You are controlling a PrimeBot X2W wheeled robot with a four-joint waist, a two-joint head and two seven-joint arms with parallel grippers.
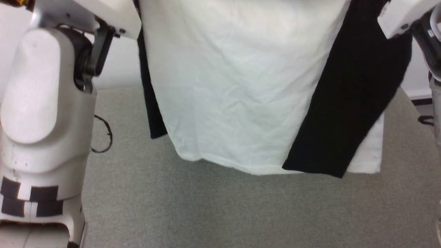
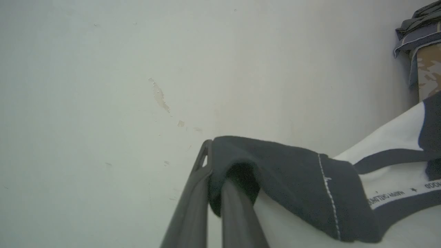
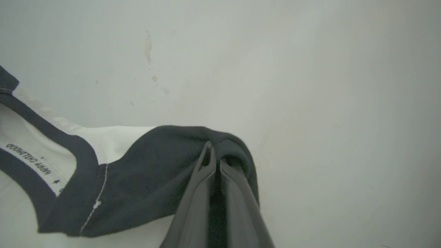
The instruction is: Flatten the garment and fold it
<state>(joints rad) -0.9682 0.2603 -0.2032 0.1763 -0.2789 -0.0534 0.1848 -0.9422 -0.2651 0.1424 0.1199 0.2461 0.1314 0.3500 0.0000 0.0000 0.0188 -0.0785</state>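
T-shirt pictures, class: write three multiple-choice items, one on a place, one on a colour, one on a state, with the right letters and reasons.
1. Where is the T-shirt? A flat on the floor; B hanging, held up at the top; C in a basket.
2. What colour are its sleeves? A black; B red; C yellow.
3. How is the left claw? A wide open; B holding nothing; C shut on the T-shirt.
1 B: the right claw and the left each pinch dark shoulder cloth, and the hem hangs over the grey surface. 2 A: black panels flank the white body. 3 C: its fingers close on a bunched dark fold.
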